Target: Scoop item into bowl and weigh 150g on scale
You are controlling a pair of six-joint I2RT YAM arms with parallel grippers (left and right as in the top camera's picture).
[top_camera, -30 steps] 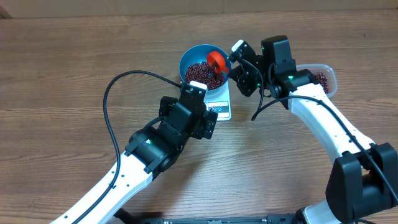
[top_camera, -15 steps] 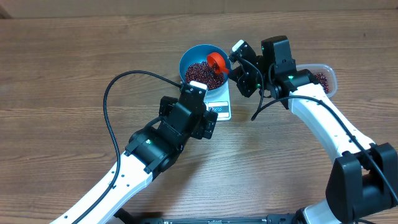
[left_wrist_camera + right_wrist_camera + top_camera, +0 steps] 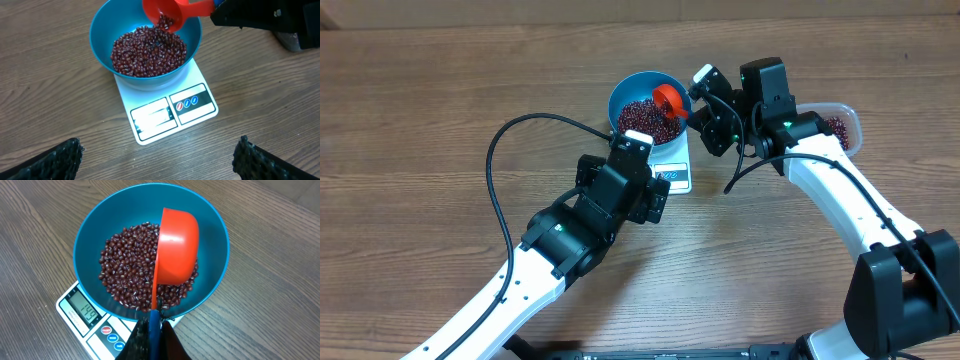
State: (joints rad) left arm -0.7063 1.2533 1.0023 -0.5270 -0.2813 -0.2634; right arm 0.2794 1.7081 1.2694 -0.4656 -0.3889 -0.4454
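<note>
The blue bowl stands on the white scale, with a heap of dark red beans inside. An orange-red scoop hangs tilted on its side over the beans, some beans still at its lip. My right gripper is shut on the scoop's blue handle. On this side of the scale, my left gripper stands open and holds nothing. The scale's display reads 149.
A clear plastic tub with more beans sits at the right behind the right arm. A black cable loops off the left arm over the wooden table.
</note>
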